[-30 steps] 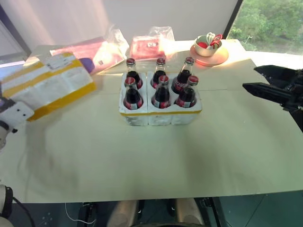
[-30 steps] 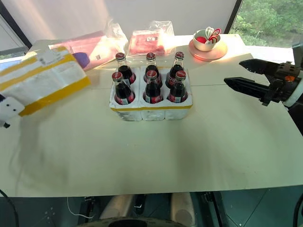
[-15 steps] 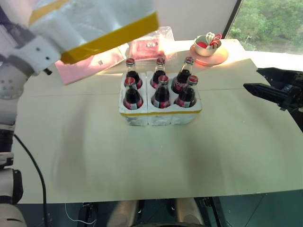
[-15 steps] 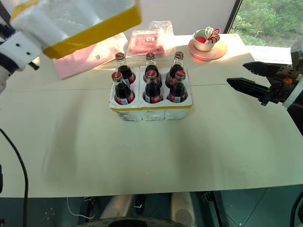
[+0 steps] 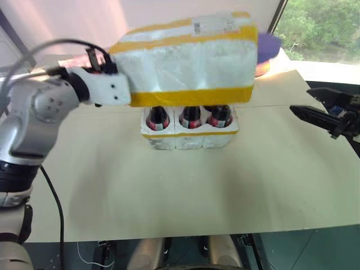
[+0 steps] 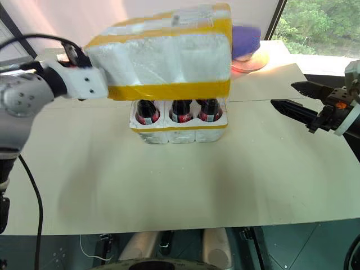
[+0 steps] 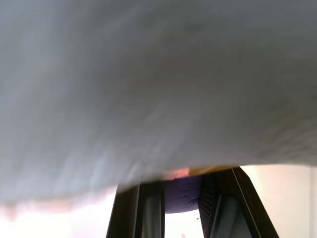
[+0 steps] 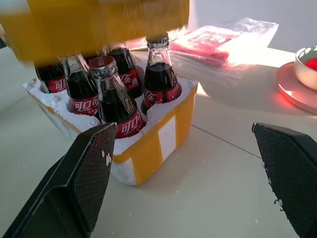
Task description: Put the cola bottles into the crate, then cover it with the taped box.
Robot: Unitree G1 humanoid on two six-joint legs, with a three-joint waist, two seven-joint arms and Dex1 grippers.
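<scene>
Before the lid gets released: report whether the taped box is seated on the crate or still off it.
Off. The taped box, held by the left claw, hangs above the crate; the cola bottles' bodies show in the gap beneath its lower edge.

Rough matt white foam taped box [image 5: 188,70] with glossy yellow tape, crumbly foam crate [image 8: 148,134], glossy glass cola bottles [image 8: 115,101], matt beige counter [image 5: 185,185], textured black tool pads [image 8: 94,173]

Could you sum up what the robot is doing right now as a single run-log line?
left hand: shut on taped box, held above cola bottles | bottles: in crate | right hand: open, apart | cover: not yet on
</scene>
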